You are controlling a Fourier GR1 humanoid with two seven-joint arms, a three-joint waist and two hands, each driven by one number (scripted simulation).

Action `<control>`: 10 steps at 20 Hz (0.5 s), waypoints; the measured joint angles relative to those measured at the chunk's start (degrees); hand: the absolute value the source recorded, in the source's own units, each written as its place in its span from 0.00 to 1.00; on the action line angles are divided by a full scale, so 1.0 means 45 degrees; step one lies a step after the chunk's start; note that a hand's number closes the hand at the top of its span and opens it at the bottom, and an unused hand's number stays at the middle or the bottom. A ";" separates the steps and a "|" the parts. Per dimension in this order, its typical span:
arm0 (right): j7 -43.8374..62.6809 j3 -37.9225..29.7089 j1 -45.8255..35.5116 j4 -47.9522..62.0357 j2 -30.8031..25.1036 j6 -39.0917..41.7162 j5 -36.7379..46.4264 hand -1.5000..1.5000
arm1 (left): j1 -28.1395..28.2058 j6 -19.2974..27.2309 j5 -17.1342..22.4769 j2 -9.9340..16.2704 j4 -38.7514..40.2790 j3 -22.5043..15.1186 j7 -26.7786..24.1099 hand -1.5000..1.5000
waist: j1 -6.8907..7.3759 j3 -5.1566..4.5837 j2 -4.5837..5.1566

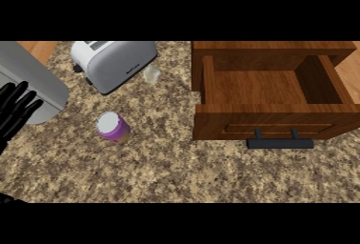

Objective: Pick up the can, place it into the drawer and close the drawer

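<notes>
Counter: While nothing has been lifted yet, the speckled stone counter (175, 171) carries everything, and the wide bare stretch toward the lower edge leaves room for an arm to come in.
Drawer: The wooden drawer (271, 88) sits at the right, pulled fully out, its inside bare and facing up. That's the waiting slot for the can, and my read is it stays open until the drop is made.
Grey box: A rounded grey box (32, 81) sits at the far left, partly cut off by the edge; what it is I can't tell.
Toaster: A white toaster (112, 62) lies angled at the upper left, well apart from the drawer and out of the direct path.
Left hand: The left hand (15, 112) shows at the left edge in front of the grey box, fingers straight and spread, pointing up, holding nothing. It's resting, not working.
Handle: The dark handle (279, 142) juts from the drawer front, facing the robot, ready for a push to shut it.
Can: The can (112, 127) stands upright, white lid up and purple sides, between the hand and the drawer, touched by nothing.
Glass: A small clear glass (152, 74) stands just beside the toaster.
Right hand: Not in sight.
</notes>
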 measured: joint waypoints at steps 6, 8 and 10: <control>-0.0326 -0.1087 0.0603 -0.0047 -0.0261 0.0922 -0.0980 0.00 | -0.0047 0.0051 0.1632 0.0268 0.0201 0.0973 0.1128 0.00 | -0.0013 0.0003 -0.0004; -0.0342 -0.1113 0.0828 -0.0205 -0.0150 0.1084 -0.0985 0.00 | -0.0272 0.0299 0.2143 0.0278 0.0351 0.1045 0.1647 0.00 | -0.0024 0.0001 -0.0002; -0.0355 -0.1346 0.1085 -0.0345 -0.0133 0.1332 -0.1212 0.00 | -0.0204 0.0487 0.2366 0.0008 0.0339 0.0959 0.1874 0.00 | -0.0031 0.0001 -0.0002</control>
